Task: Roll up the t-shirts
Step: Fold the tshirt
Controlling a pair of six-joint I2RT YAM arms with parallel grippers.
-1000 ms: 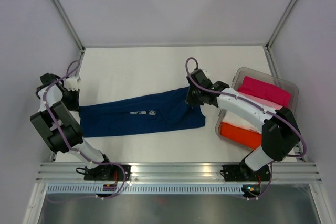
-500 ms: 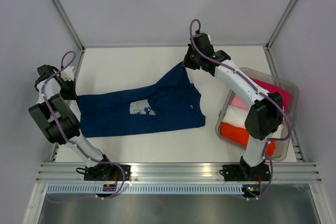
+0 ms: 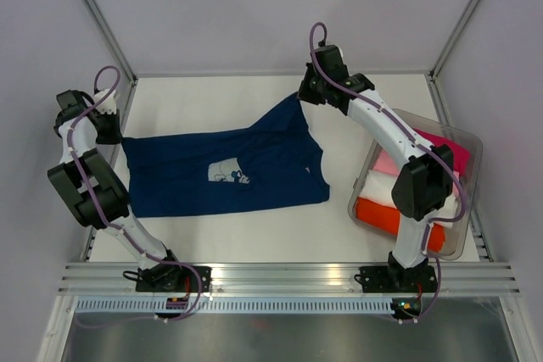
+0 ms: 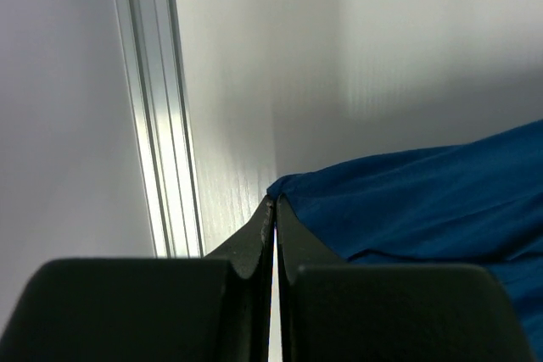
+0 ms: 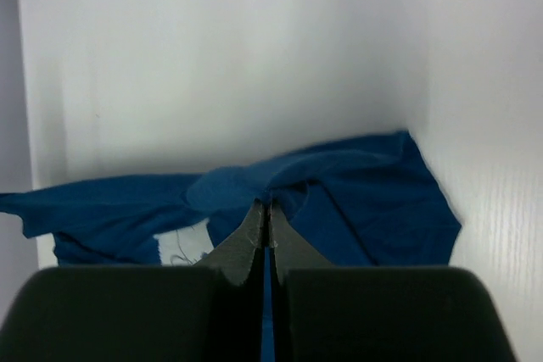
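- White table [image 3: 212, 239] fills the floor of this plain, grey-walled booth.
- Near the right side sits a clear bin [image 3: 472, 143] with more shirts in it, an orange-red tee [image 3: 382, 216] at the front.
- Mid-table lies the navy-blue tee [image 3: 229, 171], mostly flat, with its small print facing up.
- At its left corner, the left gripper [image 4: 273, 209] has its jaws pinched tight on the cloth.
- Farther back, the right gripper [image 5: 267, 211] pinches the far right corner and holds it up off the table.
- Both pinches look thin, so a hard pull could slip the cloth free; a crooked drop could bunch it and spoil the roll.
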